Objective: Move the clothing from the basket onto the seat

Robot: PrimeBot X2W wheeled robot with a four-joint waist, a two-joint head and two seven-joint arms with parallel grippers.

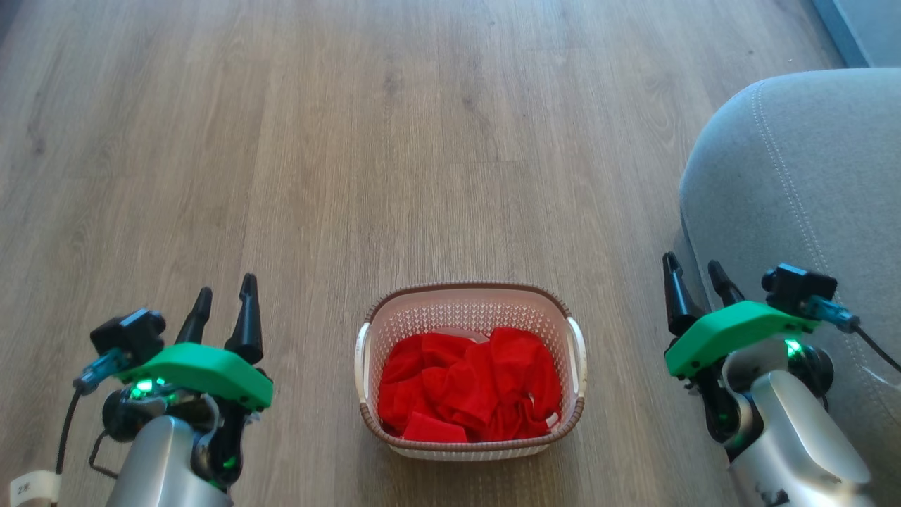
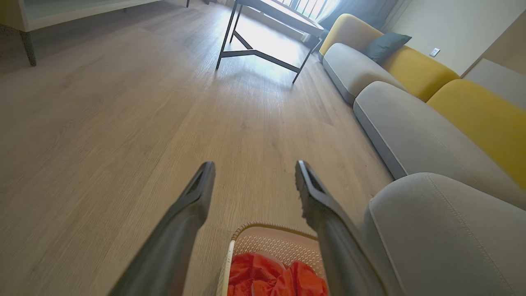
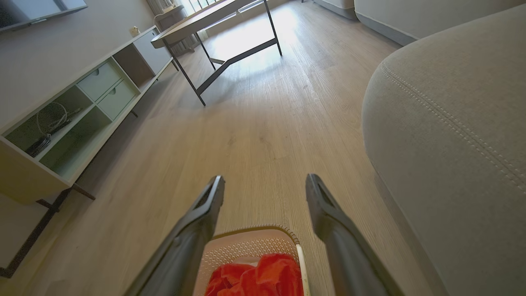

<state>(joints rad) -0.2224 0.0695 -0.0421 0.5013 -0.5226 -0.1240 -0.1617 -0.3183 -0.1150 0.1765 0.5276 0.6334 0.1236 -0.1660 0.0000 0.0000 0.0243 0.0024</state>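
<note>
Well, I have much free floor (image 1: 352,141) ahead of me and on my left. The wood planks run far, up to a table (image 2: 263,53) with thin dark legs. On my right the room ends sooner. The rounded corner of the seat (image 1: 809,176), grey with a line of lighter stitching, comes close beside the right gripper (image 1: 692,261).

I count one basket (image 1: 468,287), one heap of clothing (image 1: 468,394), and two grippers with two dark fingers each. Past the seat, the left wrist view shows two more grey cushions (image 2: 419,135) in a line along the wall.

The basket stands on the floor between the two grippers. It is near the seat but apart from it, with a strip of floor between them.

The left gripper (image 1: 227,284) has its fingers spread and nothing between them. The right gripper is the same.

The clothing is bright red, soft and crumpled. It lies inside the basket below the brown rim, heaped more toward my side. A little white shows at its near right edge. The far wall of the basket, cream with many small holes, is bare.
</note>
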